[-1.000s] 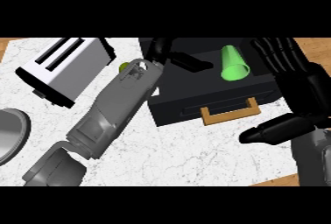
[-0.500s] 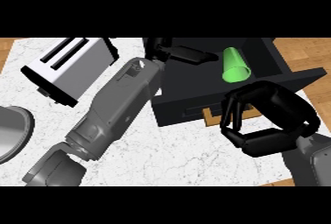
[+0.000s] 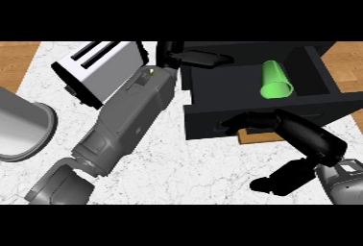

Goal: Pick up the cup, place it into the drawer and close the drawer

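**Fingers curled on the drawer front**

Fingers point(image 3: 266, 120) of the right hand point(image 3: 312, 139) are bent and pressed together, their tips lying against the front panel of the open black drawer point(image 3: 212, 89), just above its wooden handle point(image 3: 255, 138); the thumb juts apart, low over the white marble table point(image 3: 184, 168).

A grey left forearm point(image 3: 131, 120) slants from the lower left up to the drawer's rear left corner, where the left hand point(image 3: 186, 56) rests with fingers loosely spread.

A silver toaster point(image 3: 99, 72) stands beside that forearm, and a grey metal vessel point(image 3: 21, 125) sits at the left edge.

Inside the drawer the green cup point(image 3: 275, 81) lies on its side.
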You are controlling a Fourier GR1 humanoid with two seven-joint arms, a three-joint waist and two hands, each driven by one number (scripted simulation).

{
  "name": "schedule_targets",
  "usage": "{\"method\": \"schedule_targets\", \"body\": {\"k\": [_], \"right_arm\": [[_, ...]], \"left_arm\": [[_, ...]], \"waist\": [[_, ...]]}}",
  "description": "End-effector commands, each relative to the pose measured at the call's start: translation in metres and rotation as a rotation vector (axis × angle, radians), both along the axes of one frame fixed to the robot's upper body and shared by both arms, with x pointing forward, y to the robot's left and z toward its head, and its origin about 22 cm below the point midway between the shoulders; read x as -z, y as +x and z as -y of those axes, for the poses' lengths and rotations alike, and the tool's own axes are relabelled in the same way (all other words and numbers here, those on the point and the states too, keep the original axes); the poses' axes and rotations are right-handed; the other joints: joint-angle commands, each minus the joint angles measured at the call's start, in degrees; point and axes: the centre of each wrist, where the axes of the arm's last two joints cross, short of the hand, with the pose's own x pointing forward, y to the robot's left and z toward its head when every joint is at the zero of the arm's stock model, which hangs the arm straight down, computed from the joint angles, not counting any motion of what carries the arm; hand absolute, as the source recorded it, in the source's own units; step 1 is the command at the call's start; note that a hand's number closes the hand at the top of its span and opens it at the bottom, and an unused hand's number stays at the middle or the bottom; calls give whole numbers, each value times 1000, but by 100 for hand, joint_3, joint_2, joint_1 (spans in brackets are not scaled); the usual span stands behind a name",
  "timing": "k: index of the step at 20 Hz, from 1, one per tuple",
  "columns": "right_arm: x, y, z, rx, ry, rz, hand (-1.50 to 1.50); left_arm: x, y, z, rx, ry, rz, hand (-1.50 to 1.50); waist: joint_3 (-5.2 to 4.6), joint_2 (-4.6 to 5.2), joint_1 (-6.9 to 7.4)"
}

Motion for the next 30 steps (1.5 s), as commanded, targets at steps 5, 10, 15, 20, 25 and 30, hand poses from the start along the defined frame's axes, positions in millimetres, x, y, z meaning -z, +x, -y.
{"method": "schedule_targets", "body": {"k": [5,10,15,20,25,30], "right_arm": [[78,20,-16,115,-240,-9,-150],[124,52,-17,92,-348,-46,-150],[151,77,0,180,-350,-73,150],[126,114,28,255,-213,18,150],[94,142,36,372,-142,91,150],[56,158,64,483,-109,122,150]], "left_arm": [[27,-7,-13,12,-92,-4,-150],[11,-3,-19,22,-110,18,-150],[51,-16,-52,25,-124,-1,-150],[36,-10,-75,15,-134,9,-150],[49,-17,-93,52,-141,3,-150],[55,-23,-93,92,-134,-5,-150]], "waist": [[2,-33,482],[7,-28,719],[12,-48,974],[22,9,1097],[27,61,1318],[29,124,1467]]}}
